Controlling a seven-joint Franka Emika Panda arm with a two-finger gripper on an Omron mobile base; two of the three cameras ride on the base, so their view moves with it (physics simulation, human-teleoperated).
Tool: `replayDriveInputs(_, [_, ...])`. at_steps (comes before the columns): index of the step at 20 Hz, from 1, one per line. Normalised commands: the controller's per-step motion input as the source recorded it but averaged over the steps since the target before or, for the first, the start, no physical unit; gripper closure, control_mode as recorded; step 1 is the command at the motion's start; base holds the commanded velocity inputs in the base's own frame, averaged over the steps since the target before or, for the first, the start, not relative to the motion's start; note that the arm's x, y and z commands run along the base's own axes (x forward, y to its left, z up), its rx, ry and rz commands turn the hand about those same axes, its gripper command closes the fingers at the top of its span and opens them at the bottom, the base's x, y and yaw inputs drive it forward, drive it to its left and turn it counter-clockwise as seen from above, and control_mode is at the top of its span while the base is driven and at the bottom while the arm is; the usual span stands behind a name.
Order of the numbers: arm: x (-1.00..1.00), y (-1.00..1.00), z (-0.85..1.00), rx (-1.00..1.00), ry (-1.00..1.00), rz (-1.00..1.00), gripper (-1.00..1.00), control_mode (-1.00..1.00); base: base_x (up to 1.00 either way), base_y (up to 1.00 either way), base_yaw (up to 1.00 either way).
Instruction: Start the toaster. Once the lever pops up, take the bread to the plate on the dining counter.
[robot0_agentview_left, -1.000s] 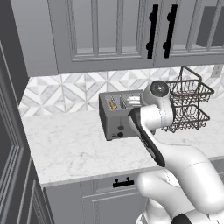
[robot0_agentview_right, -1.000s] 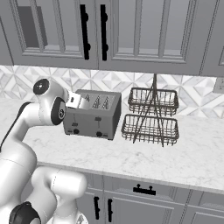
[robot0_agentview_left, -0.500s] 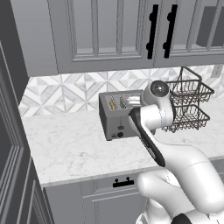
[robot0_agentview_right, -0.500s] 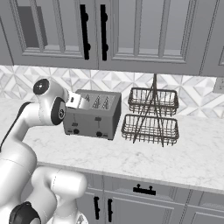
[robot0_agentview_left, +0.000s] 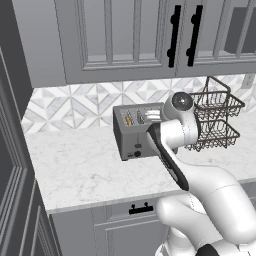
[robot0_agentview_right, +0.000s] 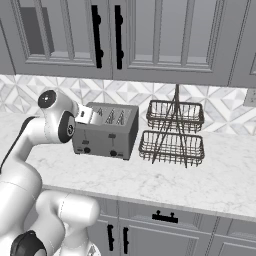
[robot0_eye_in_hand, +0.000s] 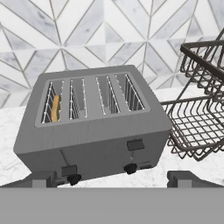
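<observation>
left base view: the toaster (robot0_agentview_left: 137, 131) stands on the white worktop (robot0_agentview_left: 85, 170) against the tiled wall, with the bread (robot0_agentview_left: 128, 119) sunk in its leftmost slot. right base view: a wire basket rack (robot0_agentview_right: 173, 134) stands just right of the toaster. hand view: the gripper (robot0_eye_in_hand: 111, 178) is released, its fingers spread wide before the toaster front; the lever (robot0_eye_in_hand: 69, 170) sits low at front left.

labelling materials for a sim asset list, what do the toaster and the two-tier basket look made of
Toaster: looks like grey metal, matte; flat even grey faces, boxy edges, black plastic-looking knobs.
Two-tier basket: dark wire, likely metal; thin open mesh you can see the tiles through.
</observation>
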Motion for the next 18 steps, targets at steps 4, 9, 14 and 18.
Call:
replayDriveInputs(4, [0.0,0.0,0.0,0.0,0.0,0.0,-1.0,-1.0,0.0,0.0,0.0])
replayDriveInputs(9, [0.0,0.0,0.0,0.0,0.0,0.0,-1.0,-1.0,0.0,0.0,0.0])
replayDriveInputs(14, [0.0,0.0,0.0,0.0,0.0,0.0,-1.0,-1.0,0.0,0.0,0.0])
replayDriveInputs(18, [0.0,0.0,0.0,0.0,0.0,0.0,-1.0,-1.0,0.0,0.0,0.0])
